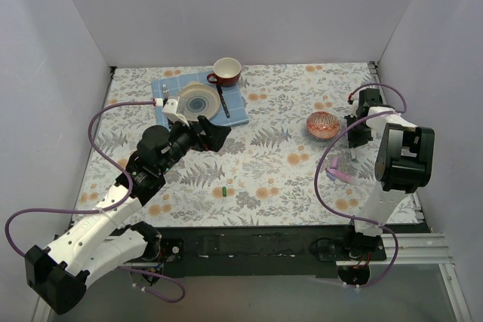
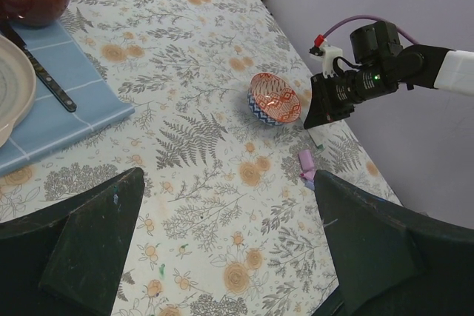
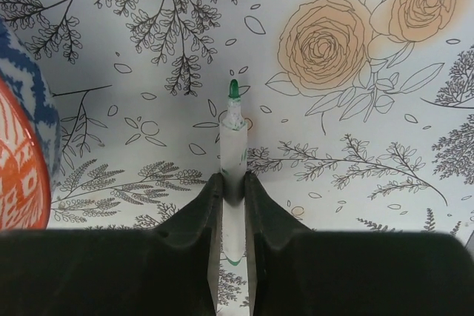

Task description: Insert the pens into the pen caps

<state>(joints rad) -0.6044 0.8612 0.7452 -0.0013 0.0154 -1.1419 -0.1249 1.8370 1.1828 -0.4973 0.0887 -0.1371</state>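
My right gripper [image 3: 233, 183] is shut on a slim white pen [image 3: 232, 131] with a green tip, which points away from me just above the floral tablecloth. In the top view this gripper [image 1: 355, 139] is at the right, beside the patterned bowl. A thicker pink pen [image 1: 338, 174] lies nearer the front; in the left wrist view [image 2: 304, 160] it is partly hidden by my finger. A dark green pen cap [image 1: 225, 191] lies at the front centre. My left gripper [image 1: 223, 135] is open and empty above the cloth [image 2: 226, 183].
An orange patterned bowl [image 1: 323, 124] stands right of centre. At the back left a blue cloth [image 1: 238, 111] holds a plate [image 1: 198, 99], a knife [image 1: 223, 101] and a fork [image 1: 166, 99], with a red cup [image 1: 226, 71] behind. White walls enclose three sides.
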